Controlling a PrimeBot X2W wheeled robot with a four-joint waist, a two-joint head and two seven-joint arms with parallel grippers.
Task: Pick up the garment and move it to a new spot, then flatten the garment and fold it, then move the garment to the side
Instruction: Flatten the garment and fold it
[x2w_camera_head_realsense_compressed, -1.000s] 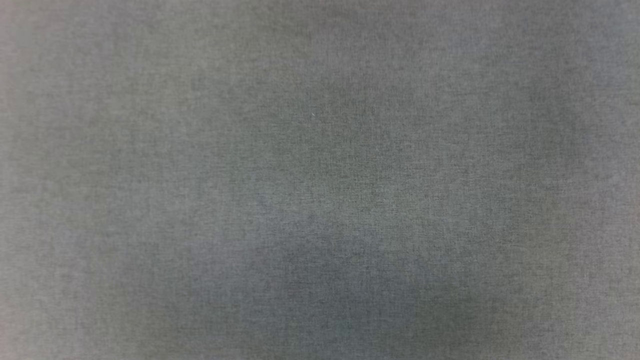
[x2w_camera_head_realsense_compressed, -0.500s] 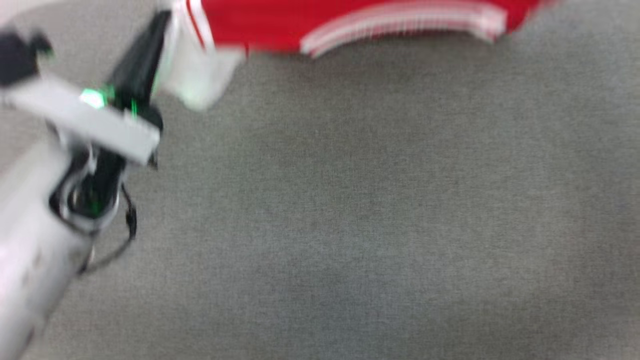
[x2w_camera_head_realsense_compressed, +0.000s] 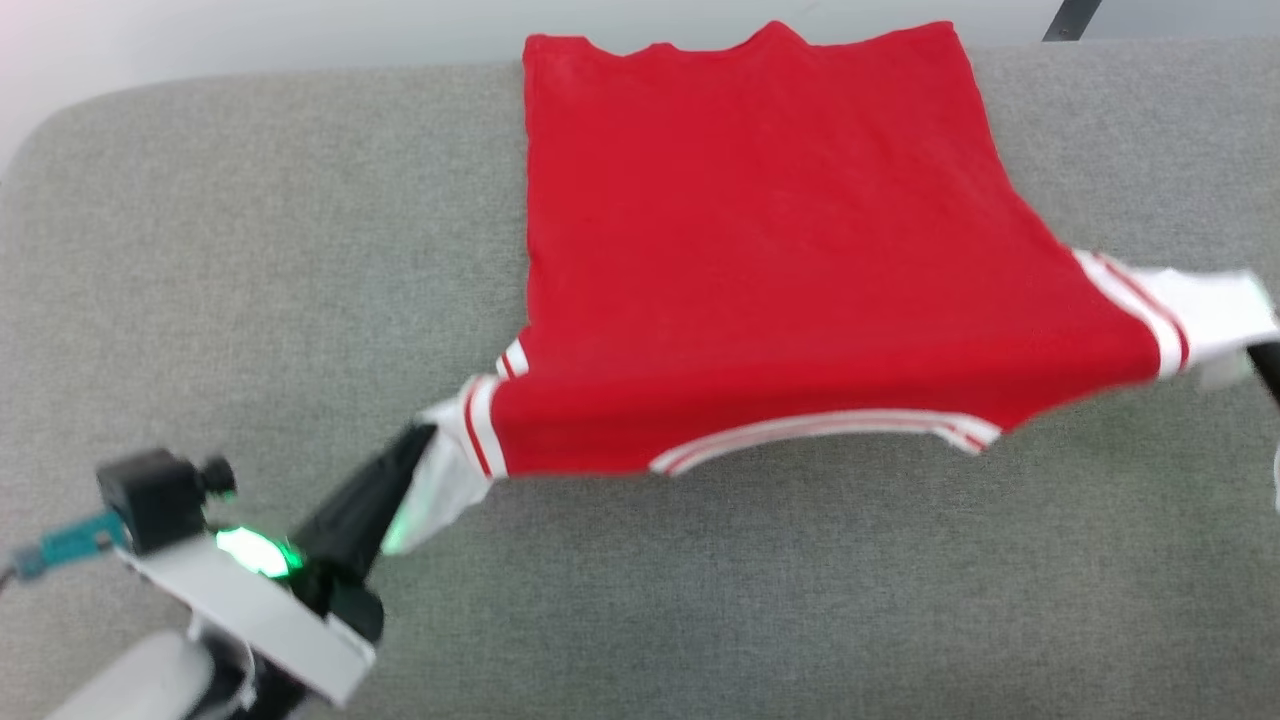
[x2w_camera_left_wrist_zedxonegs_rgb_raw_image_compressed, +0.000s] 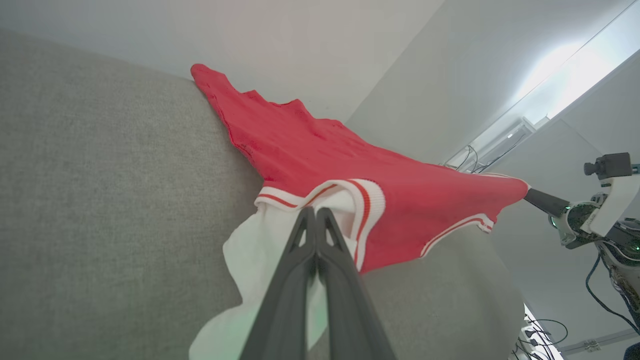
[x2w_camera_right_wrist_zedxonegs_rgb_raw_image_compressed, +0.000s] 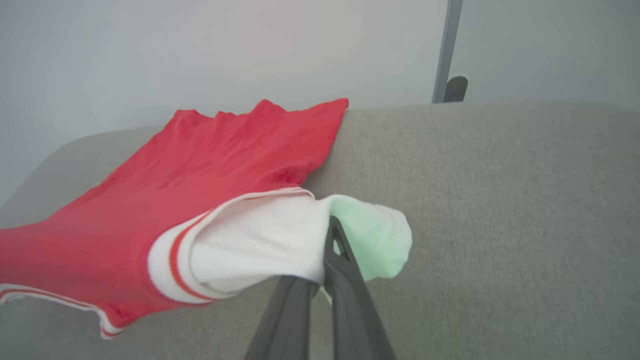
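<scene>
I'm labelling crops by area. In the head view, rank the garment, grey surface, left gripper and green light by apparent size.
1. grey surface
2. garment
3. left gripper, enlarged by nearness to the camera
4. green light

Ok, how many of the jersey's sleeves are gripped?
2: one white sleeve at the head view's lower left, in the left claw; the other sleeve at its right edge, in the right claw.
</scene>
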